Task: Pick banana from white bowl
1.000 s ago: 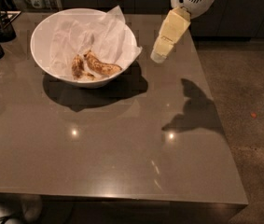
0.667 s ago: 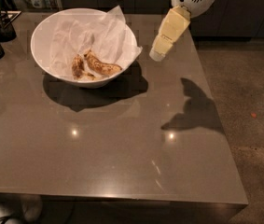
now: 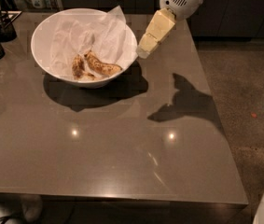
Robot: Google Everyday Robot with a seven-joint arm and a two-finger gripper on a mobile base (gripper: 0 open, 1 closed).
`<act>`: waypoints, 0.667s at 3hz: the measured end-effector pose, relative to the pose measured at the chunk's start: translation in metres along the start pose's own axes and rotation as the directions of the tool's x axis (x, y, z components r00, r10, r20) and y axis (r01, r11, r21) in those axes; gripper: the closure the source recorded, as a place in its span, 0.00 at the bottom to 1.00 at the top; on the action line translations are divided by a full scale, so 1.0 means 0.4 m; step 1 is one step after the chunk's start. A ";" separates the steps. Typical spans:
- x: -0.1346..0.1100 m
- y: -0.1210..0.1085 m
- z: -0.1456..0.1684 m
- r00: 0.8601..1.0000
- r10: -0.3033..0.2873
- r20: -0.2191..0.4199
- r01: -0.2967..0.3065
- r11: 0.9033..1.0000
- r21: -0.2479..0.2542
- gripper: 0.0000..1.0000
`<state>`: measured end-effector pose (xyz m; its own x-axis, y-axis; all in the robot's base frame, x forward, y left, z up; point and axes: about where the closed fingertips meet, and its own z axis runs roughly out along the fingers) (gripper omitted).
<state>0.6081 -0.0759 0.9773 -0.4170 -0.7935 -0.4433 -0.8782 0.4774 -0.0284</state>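
Your banana (image 3: 102, 65) lies in the bottom of the white bowl (image 3: 35, 41), on the crumpled paper lining (image 3: 109, 31), curving from the middle toward the right wall. The shorter brown-spotted banana piece (image 3: 78, 66) sits just beside it on the left, near enough that you need to keep the two apart in your aim. The bowl stands on the far left part of the grey table (image 3: 99, 153).

The gripper (image 3: 144, 52) hangs just outside the bowl's right rim, above the tabletop, angled down and to the left. It is fully open; nothing shows in it. I judge you are in the approach step: the banana is not yet reached.

The next move probably calls for carrying the gripper up over the rim and the raised fold of paper, then down onto the longer fruit, away from the stubby piece.

Against a second ago, the gripper has shifted left, closer to the rim, and the arm's shadow (image 3: 187, 101) has moved with it; bowl and fruit lie as they did.
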 end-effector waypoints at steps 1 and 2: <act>-0.004 -0.001 0.002 1.000 -0.002 0.005 0.002 1.000 0.003 0.00; -0.041 0.015 -0.003 1.000 -0.011 0.025 0.011 1.000 -0.001 0.00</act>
<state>0.6095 -0.0604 0.9855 -0.4016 -0.7889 -0.4651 -0.8828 0.4686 -0.0326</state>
